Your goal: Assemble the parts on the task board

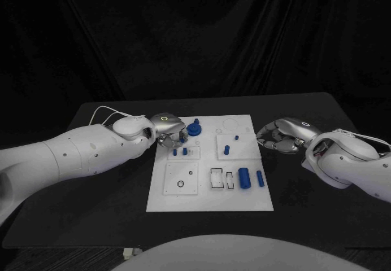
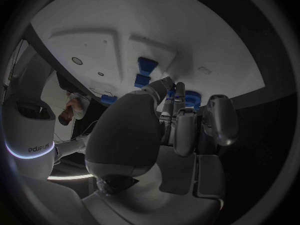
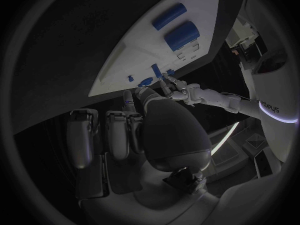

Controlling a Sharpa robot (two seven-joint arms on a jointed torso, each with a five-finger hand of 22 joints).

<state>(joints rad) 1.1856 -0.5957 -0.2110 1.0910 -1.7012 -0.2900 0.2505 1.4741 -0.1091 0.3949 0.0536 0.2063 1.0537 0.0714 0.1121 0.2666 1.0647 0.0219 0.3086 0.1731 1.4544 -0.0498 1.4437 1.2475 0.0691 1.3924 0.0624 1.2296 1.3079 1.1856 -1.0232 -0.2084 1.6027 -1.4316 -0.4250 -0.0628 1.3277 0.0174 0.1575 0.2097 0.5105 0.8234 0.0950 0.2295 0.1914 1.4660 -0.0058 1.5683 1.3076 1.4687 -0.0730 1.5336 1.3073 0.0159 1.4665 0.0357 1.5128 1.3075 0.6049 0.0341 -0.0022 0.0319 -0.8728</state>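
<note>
The robot's left hand [image 1: 166, 129] is hovering over the far left part of the white task board [image 1: 209, 200], its fingers bunched down around a round blue part [image 1: 194, 130] that is standing there; from where I am standing I cannot tell whether those fingers are actually gripping the piece or only touching it, since the left wrist view is showing fingertips [image 2: 169, 94] close beside blue pieces without a clear pinch. The right hand [image 1: 279, 137] is waiting just off the board's right edge, fingers curled inward with nothing in them. If the left hand is pressing off-centre, I judge the round part could be tilting or jamming in its seat, and a slip could be knocking over the small blue pegs [image 1: 179, 151] standing just in front of the fingers. Another upright blue peg [image 1: 226, 149] is standing near the board's middle, and two larger blue cylinders [image 1: 251, 179] are lying near the board's right side beside a rectangular slot [image 1: 217, 178]; a square plate with a round hole [image 1: 182, 178] is sitting at the near left. The pegs crowding the left hand are looking like the main obstruction, while the right hand's path to the cylinders seems open
</note>
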